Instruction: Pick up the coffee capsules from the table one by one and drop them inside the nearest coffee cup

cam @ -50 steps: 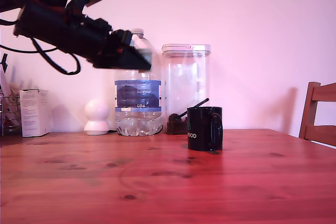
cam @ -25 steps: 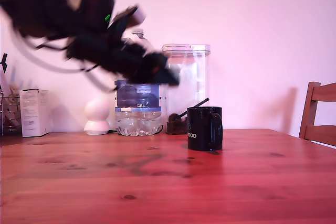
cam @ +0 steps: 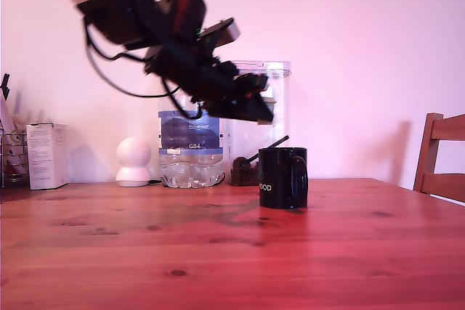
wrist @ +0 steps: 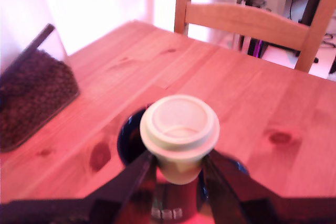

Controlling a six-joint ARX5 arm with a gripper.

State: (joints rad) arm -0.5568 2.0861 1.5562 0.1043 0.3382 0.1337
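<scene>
Exterior view: pincer [cam: 263,110] hangs in the air above the black coffee cup [cam: 283,177], which stands on the bench [cam: 218,252]. Wrist view: pincer [wrist: 177,169] clamped on a beige capsule [wrist: 179,132], directly over the cup's [wrist: 128,140] mouth.

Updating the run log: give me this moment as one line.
end effector: shut on coffee capsule | position: above coffee cup | capsule: not yet dropped
</scene>
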